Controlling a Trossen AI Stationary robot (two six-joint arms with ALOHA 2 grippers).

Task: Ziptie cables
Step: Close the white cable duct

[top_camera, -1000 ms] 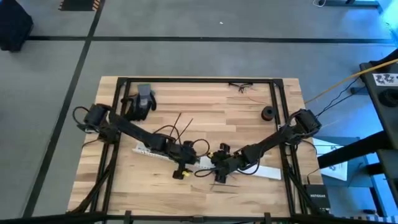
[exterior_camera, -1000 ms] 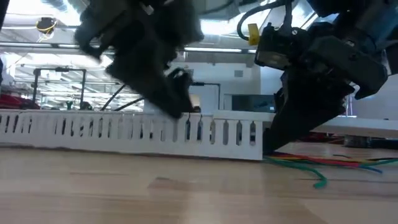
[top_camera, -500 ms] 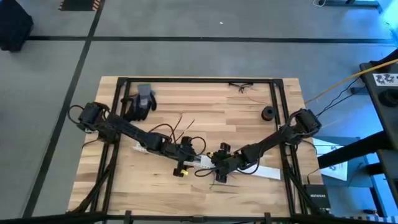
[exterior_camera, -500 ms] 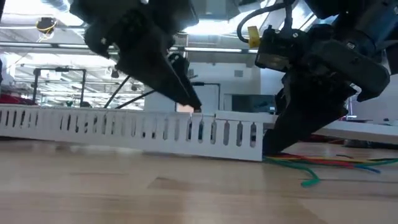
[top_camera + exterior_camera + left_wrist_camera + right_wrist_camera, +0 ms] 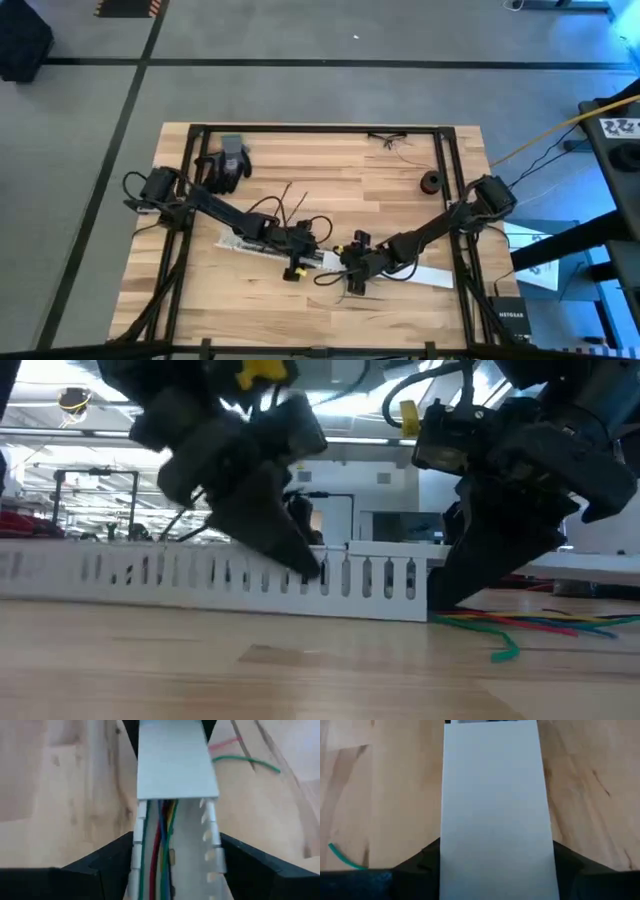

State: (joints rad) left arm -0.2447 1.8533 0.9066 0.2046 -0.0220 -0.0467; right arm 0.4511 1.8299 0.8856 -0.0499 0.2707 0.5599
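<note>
- Several coloured cables (image 5: 159, 851) lie lengthwise inside the white slotted duct (image 5: 172, 855), running straight ahead between the left gripper (image 5: 172, 870) fingers, which straddle the duct walls on the desk (image 5: 380, 195).
- One flat white cover (image 5: 495, 815) sits over the duct's far stretch; the right gripper (image 5: 495, 870) fingers clasp its sides, facing the left arm along the same axis.
- Compared with a second ago, the left gripper sits lower on the duct and closer to the cover's edge.
</note>
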